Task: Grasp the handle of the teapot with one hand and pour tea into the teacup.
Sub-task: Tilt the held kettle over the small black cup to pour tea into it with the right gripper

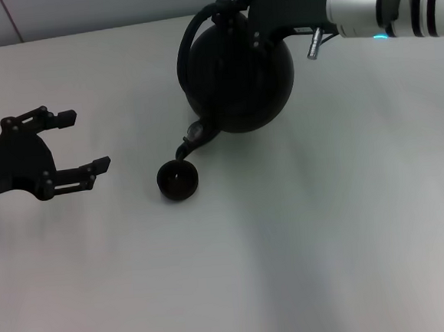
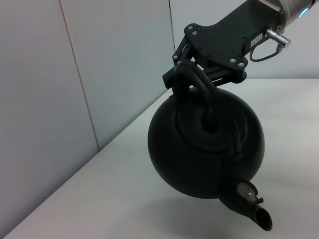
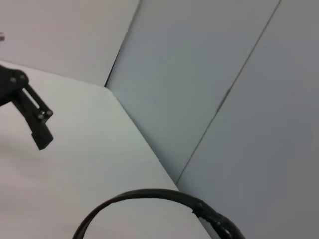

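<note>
The black round teapot (image 1: 246,79) is lifted and tilted, its spout (image 1: 191,138) pointing down just above the small black teacup (image 1: 178,180) on the white table. My right gripper (image 1: 241,14) is shut on the top of the arched handle (image 1: 186,49). The left wrist view shows the same grip (image 2: 187,74) on the handle (image 2: 199,82), with the tilted teapot (image 2: 204,149) and spout (image 2: 251,211) below. Part of the handle (image 3: 149,195) shows in the right wrist view. My left gripper (image 1: 88,140) is open and empty, left of the teacup.
The white table (image 1: 306,252) spreads to the front and right. A grey panelled wall (image 2: 75,74) stands right behind the table's far edge. A fingertip of the left gripper (image 3: 40,130) shows in the right wrist view.
</note>
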